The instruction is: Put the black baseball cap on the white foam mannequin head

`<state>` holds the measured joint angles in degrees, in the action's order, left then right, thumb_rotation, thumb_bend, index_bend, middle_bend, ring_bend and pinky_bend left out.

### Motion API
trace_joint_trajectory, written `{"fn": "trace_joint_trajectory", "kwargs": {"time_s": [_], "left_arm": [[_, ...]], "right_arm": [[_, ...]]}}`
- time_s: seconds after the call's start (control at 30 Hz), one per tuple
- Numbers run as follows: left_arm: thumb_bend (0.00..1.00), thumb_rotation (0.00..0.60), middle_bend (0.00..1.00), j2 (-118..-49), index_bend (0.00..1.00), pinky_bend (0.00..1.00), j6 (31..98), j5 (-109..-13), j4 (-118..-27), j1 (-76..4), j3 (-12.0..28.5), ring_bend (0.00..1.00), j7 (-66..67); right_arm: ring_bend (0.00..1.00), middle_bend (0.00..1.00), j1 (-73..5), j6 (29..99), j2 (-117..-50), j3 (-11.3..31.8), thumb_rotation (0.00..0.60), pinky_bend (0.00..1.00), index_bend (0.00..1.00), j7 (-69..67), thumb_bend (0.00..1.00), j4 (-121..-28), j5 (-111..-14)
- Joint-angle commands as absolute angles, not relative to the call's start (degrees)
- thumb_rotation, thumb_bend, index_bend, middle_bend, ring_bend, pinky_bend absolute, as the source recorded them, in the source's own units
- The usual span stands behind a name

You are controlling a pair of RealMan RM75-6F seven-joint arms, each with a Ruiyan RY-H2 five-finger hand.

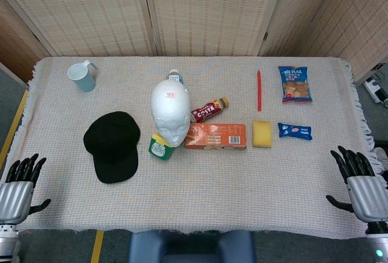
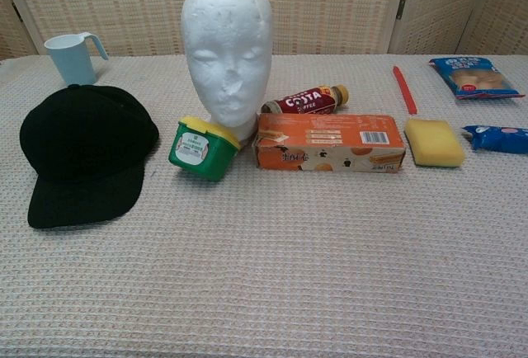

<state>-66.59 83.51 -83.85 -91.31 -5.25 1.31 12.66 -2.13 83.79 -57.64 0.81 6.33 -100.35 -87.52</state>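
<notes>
Black baseball cap [image 1: 113, 146] lies well beyond left robot hand [image 1: 19, 187], both hands spread.

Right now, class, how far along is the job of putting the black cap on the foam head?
Done: nothing yet. The black baseball cap lies flat on the table, left of the bare, upright white foam mannequin head. In hand: nothing; the left hand and right hand are open at the table's near edge. Left: grasp the cap, lift it and seat it on the head.
</notes>
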Motion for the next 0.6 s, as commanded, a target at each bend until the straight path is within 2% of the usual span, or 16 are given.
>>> {"fn": "trace_joint_trajectory", "kwargs": {"time_s": [0.03,0.2,0.33,0.37,0.43,0.5,0.6], "left_arm": [[0.08,0.6,0.0,-66.5,0.1,0.08,83.7,-84.4,-91.4,-5.2,1.1,0.0,12.4],[0.08,0.6,0.0,-65.9,0.1,0.09,82.2,-87.4,-92.5,-5.7,-1.0,0.0,9.6],[0.08,0.6,0.08,-66.4,0.15,0.25,82.5,-91.1,-92.2,-6.0,-2.4,0.05,7.2],[0.08,0.6,0.13,-67.0,0.18,0.31,82.9,-92.0,-91.7,-6.0,-2.6,0.09,7.0],[0.08,0.6,0.4,-72.0,0.31,0.54,85.0,-97.1,-87.6,-6.1,-3.8,0.33,4.7],[0.08,0.6,0.61,-75.6,0.38,0.66,86.0,-99.6,-83.3,-6.2,-4.7,0.52,1.8],[0.08,0.6,0.77,-81.2,0.43,0.72,88.5,-102.4,-75.9,-6.5,-4.4,0.67,0.8]], "right_arm": [[0.0,0.0,-2.1,83.8,-57.6,0.8,0.6,0.0,0.0,6.3,0.06,-100.4,-87.6],[0.0,0.0,-1.8,84.3,-57.3,0.8,0.6,0.0,0.0,6.0,0.06,-100.4,-87.5],[0.0,0.0,-1.8,84.5,-57.4,0.8,0.6,0.0,0.0,6.2,0.06,-100.4,-87.7],[0.0,0.0,-1.7,84.5,-57.5,0.8,0.6,0.0,0.0,6.3,0.06,-100.4,-87.7],[0.0,0.0,-1.8,83.9,-57.7,0.7,0.6,0.0,0.0,7.1,0.06,-100.5,-87.2],[0.0,0.0,-1.9,83.7,-58.0,0.7,0.6,0.0,0.0,7.7,0.06,-100.6,-86.9],[0.0,0.0,-2.1,83.0,-58.3,0.7,0.6,0.0,0.0,8.6,0.06,-100.6,-86.4]]}}
